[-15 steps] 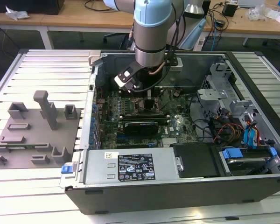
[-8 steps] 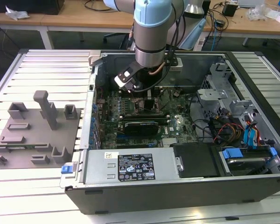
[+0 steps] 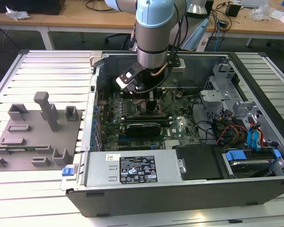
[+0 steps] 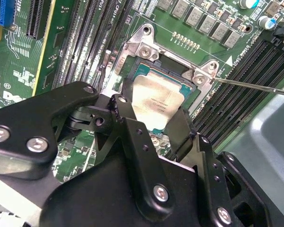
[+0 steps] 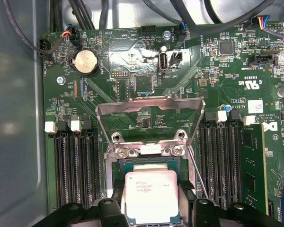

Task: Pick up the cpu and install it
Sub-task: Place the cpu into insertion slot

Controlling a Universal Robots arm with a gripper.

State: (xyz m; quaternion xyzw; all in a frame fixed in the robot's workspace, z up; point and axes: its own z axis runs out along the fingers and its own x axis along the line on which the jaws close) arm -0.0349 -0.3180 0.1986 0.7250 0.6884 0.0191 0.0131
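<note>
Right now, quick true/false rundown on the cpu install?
1. The black gripper clamps the silvery square cpu. True.
2. The socket's metal load plate is closed over it. False: it stands raised.
3. The grey plastic fixture plate lies inside the open computer case. False: it lies outside, on the slatted table, at the exterior view's left.
4. A round silver coin cell sits on the green motherboard. True.

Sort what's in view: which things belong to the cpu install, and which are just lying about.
Belongs to the job:
- cpu, at the gripper
- socket around it
- open load plate
- motherboard

Just lying about:
- grey fixture blocks
- coin battery
- drive cables with blue connectors
</note>
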